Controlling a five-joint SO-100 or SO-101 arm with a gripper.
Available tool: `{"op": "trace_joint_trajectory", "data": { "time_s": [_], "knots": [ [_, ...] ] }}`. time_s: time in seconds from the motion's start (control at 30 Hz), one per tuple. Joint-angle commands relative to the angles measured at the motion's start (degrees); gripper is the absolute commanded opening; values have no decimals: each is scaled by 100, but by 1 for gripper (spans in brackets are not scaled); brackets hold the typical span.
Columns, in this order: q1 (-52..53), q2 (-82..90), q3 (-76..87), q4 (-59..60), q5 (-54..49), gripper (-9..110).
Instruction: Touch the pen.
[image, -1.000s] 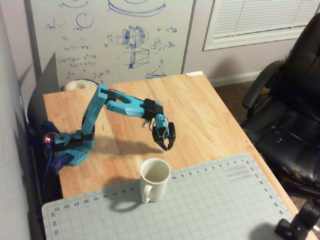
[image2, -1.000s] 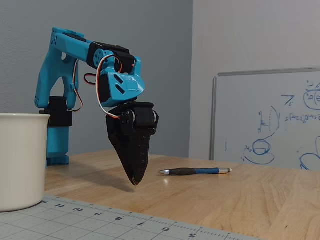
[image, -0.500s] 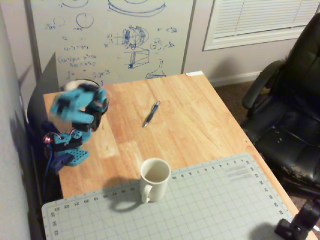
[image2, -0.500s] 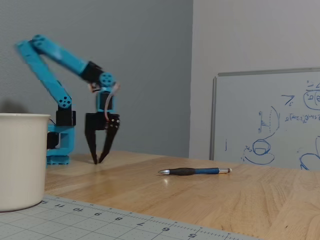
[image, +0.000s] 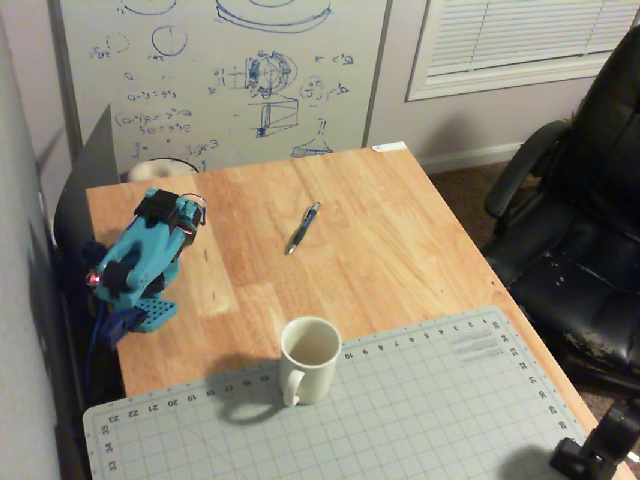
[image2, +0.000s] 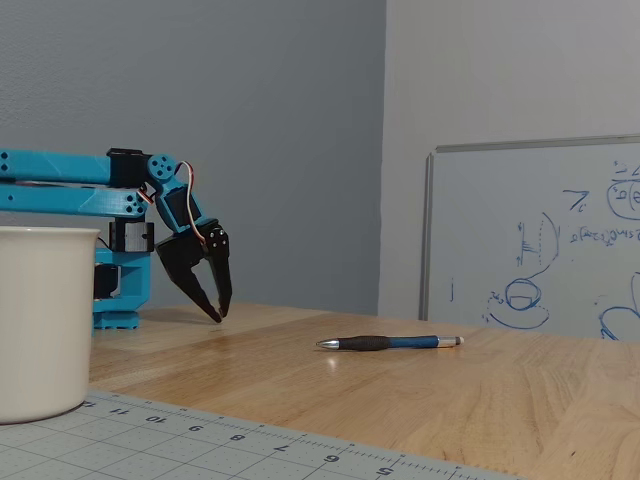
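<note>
At the left of a fixed view the gripper is seen folded low, fingertips together, empty. The approach is judged not yet begun; a reach rightward is called for. The pen lies mid-frame, well apart. The mug appears empty.

Arm: turquoise-blue printed links and base, with black servo blocks set at the joints. End effector: black, with two tapering pointed fingers; thin red and white wires run along the blue wrist segment above it.
</note>
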Motion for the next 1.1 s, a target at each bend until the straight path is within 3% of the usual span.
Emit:
{"op": "trace_joint_trajectory", "data": {
  "time_s": [0.0, 0.33, 0.73, 1.07],
  "knots": [
    [-44, 615, -70, 9, 26, 1],
    [-35, 519, -738, -62, 53, 0],
    [861, -3524, -4307, 0, 53, 0],
    [2250, -5502, -6117, -70, 44, 0]
  ]
}}
